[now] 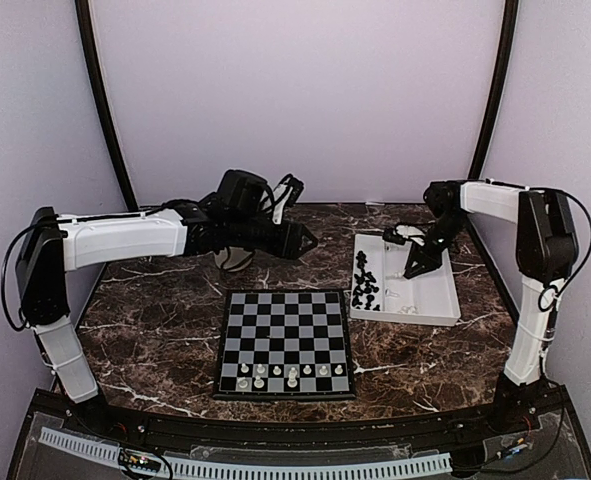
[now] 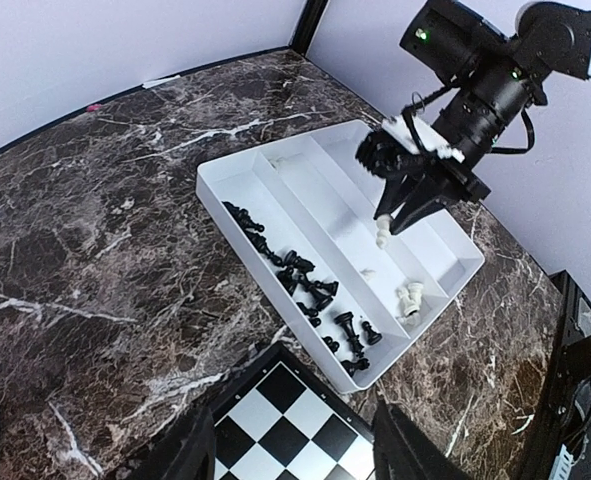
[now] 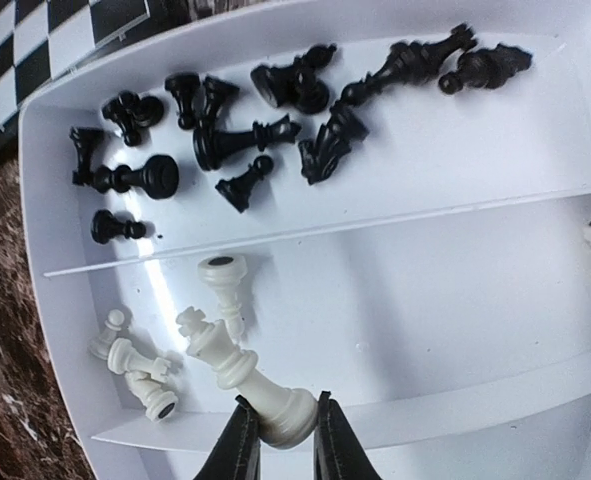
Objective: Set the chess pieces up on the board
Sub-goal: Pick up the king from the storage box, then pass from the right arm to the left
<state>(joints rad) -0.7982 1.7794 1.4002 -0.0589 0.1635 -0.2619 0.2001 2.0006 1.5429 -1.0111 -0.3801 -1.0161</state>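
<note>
Right gripper (image 3: 280, 425) pinches a white piece (image 3: 237, 365) by its base, down in the white tray (image 3: 495, 400).

Both fingers are closed on the foot of that crowned white piece, its head slanting away over the tray's middle compartment, and whether it has cleared the tray floor is hard to tell. Just beside it lie a few loose white chessmen (image 3: 140, 365), with one more off at the compartment's other end. Across the divider, the black chessmen (image 3: 275, 110) lie heaped in the compartment nearest the chessboard (image 1: 285, 335). The board sits left of the tray on the marble table (image 1: 145, 320), a handful of white men (image 1: 292, 377) standing on its nearest rows. The left gripper (image 1: 310, 241) hangs beyond the board's far edge, jaws apart, holding nothing.
</note>
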